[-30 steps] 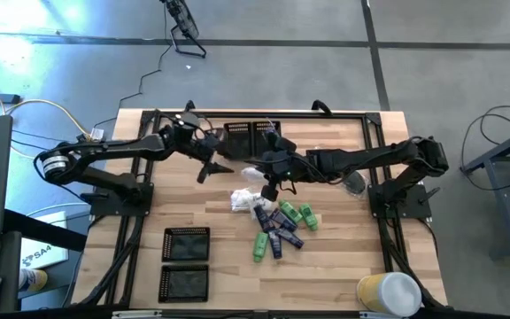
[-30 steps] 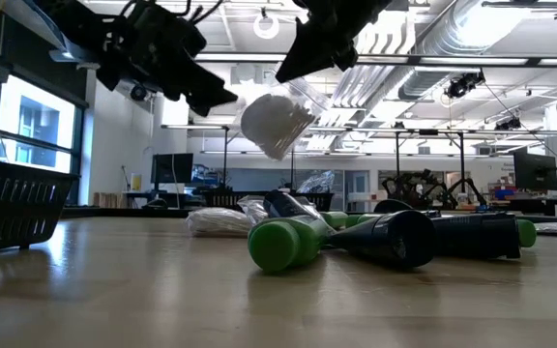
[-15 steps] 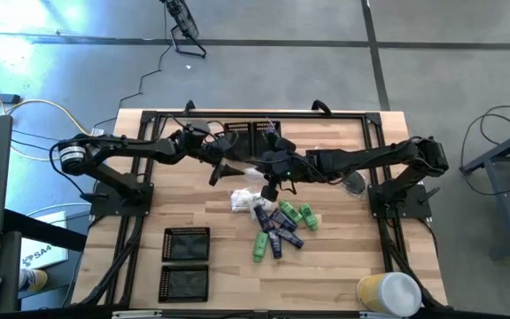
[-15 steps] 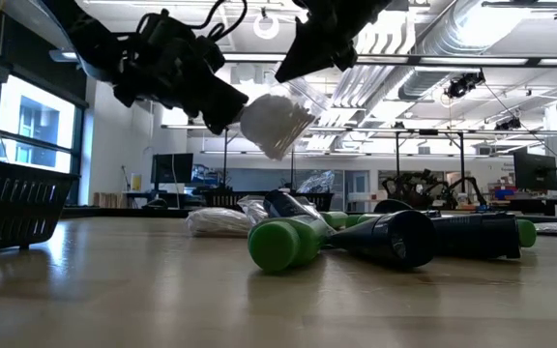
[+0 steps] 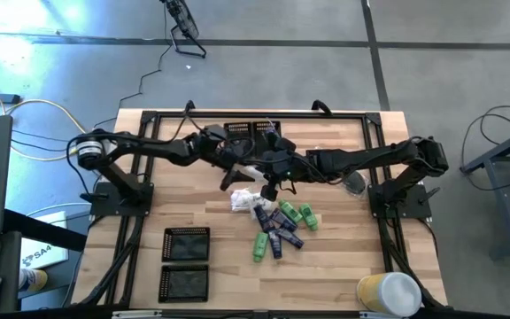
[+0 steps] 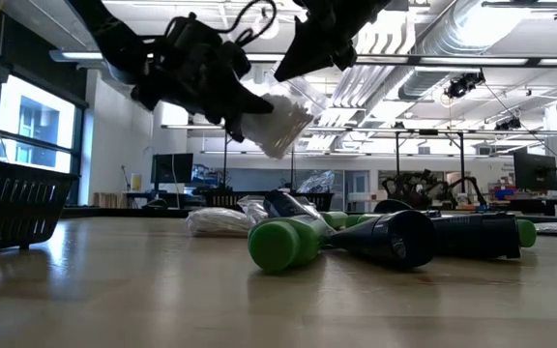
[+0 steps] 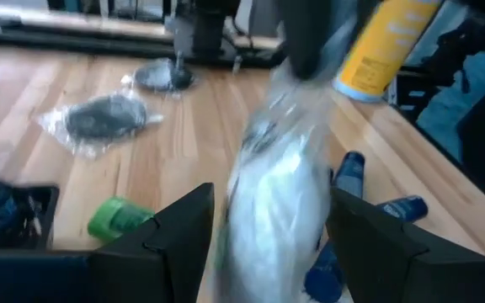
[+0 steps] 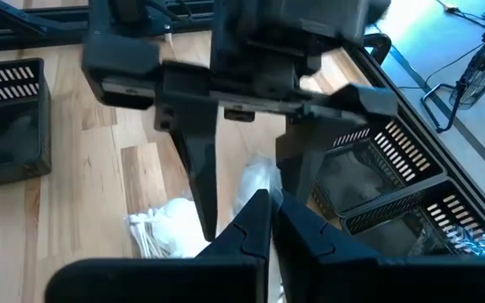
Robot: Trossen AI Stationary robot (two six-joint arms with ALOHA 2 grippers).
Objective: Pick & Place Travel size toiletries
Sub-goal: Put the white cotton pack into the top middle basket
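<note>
A clear packet with white contents (image 6: 274, 121) hangs above the table, and my right gripper (image 6: 288, 70) is shut on its top. My left gripper (image 7: 272, 244) is open and level with the packet (image 7: 276, 202), one finger on each side of it. In the high view both grippers meet over the table's middle, left gripper (image 5: 235, 179) beside right gripper (image 5: 262, 171). On the table below lie green and navy tubes (image 5: 277, 226) in a pile and another white packet (image 5: 240, 202). My right gripper pinches the packet's clear top edge (image 7: 310, 71) between its two shut fingers, slanting down from the table's right. The packet hangs below the fingers, tilted, clear of the table. My left gripper's fingers (image 7: 171, 244) stand close beside the packet; whether they touch it I cannot tell.
Two black mesh trays (image 5: 187, 244) lie at the near left, and black baskets (image 5: 251, 135) stand at the far edge. A dark round piece in a clear bag (image 5: 354, 183) lies to the right. A yellow-and-white container (image 5: 388, 292) stands at the near right corner.
My left gripper has gone toward the table's right edge and a little down, up to the hanging packet, and has stayed open; its fingers now flank the packet. The packet has kept still in my right gripper.
</note>
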